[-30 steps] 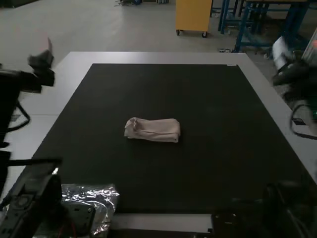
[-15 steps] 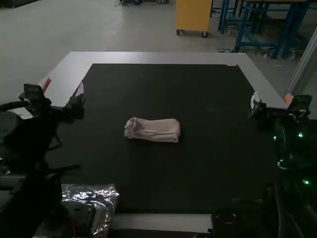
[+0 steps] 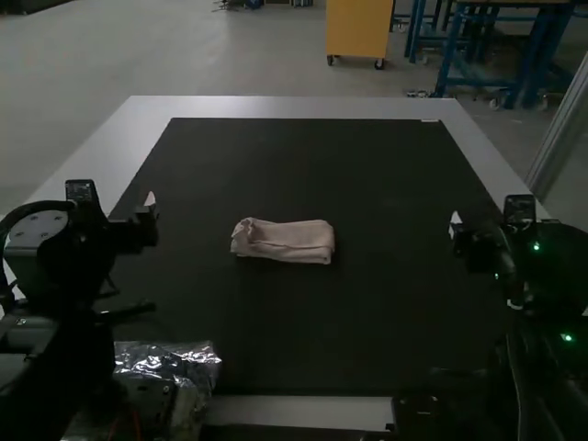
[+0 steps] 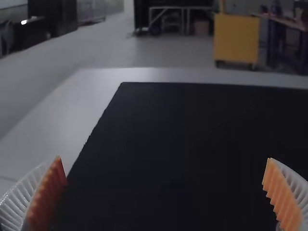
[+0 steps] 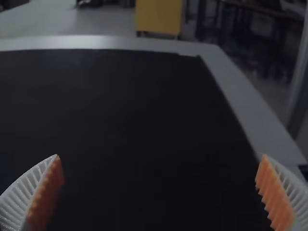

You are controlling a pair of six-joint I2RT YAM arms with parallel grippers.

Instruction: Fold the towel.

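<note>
On our mat (image 3: 386,312), high view, the towel (image 3: 283,243) hasn't shifted, narrowly folded; our left arm (image 3: 83,266) and right arm (image 3: 551,266) have swung inward, so we're probably finished. The bag (image 3: 165,360) shouldn't obstruct us.

Left wrist view: our left hand (image 4: 164,158) is spread, empty.

Right wrist view: our right hand (image 5: 160,155), likewise.

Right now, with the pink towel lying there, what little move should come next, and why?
I'd probably ease both arms back and leave the towel alone. It looks already folded into a narrow bundle on the black mat, just slightly rumpled at one end, and the left gripper and right gripper are open, on either side and away from it.
</note>
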